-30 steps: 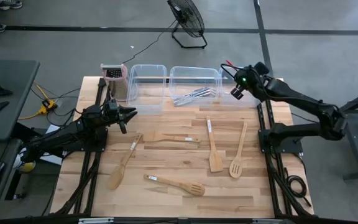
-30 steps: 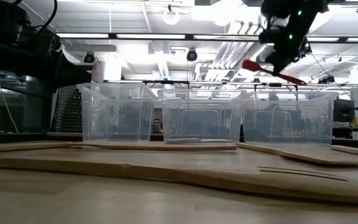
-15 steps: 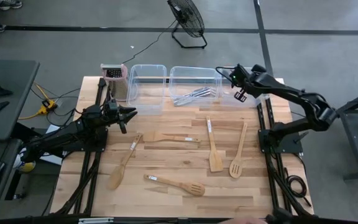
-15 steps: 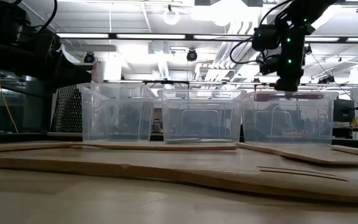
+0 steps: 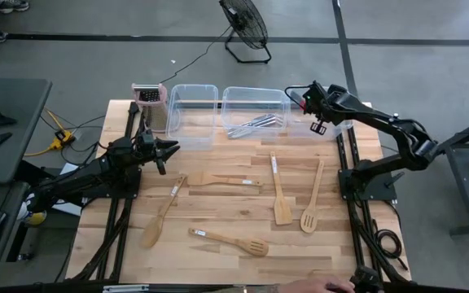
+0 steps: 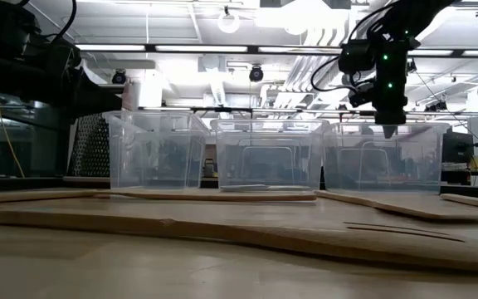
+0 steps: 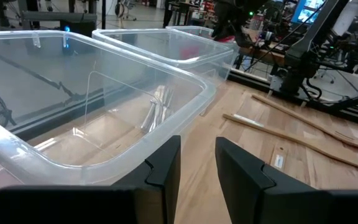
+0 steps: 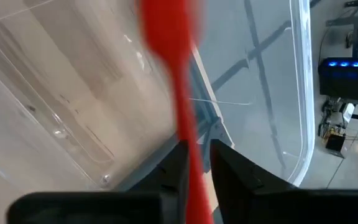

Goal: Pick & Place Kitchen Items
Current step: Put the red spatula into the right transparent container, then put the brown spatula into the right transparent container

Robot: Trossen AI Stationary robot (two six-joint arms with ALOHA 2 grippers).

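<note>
My right gripper (image 5: 317, 126) hangs over the right clear tub (image 5: 326, 122), fingers pointing down in the low view (image 6: 386, 123), opening to let go of the red spatula (image 8: 174, 74). My left gripper (image 5: 172, 148) waits open above the table beside the left tub (image 5: 192, 110); its fingers show in its wrist view (image 7: 197, 163). Several wooden spoons and spatulas lie flat on the table: (image 5: 163, 213), (image 5: 228, 181), (image 5: 280, 195), (image 5: 310, 201), (image 5: 230, 242). Metal cutlery (image 5: 255, 124) lies in the middle tub (image 5: 255, 102). My right gripper is releasing the red spatula's slim handle (image 8: 190, 155) from between its two fingers (image 8: 174, 165). The fingers point down from above and lie along the handle. The wide blade (image 8: 165, 25) reaches ahead of the fingers, over the inside of the right tub.
A box grater (image 5: 149, 102) stands at the table's far left corner, next to the three tubs along the far edge. A person's hand (image 5: 324, 286) shows at the near edge. Bare wood lies between the utensils at the table's middle (image 5: 218, 207).
My right gripper has turned to point more steeply down, still at a slant, and has dropped toward the right tub's rim. The red spatula, which stuck out sideways above the tub, has swung with it and no longer shows in the low view.
</note>
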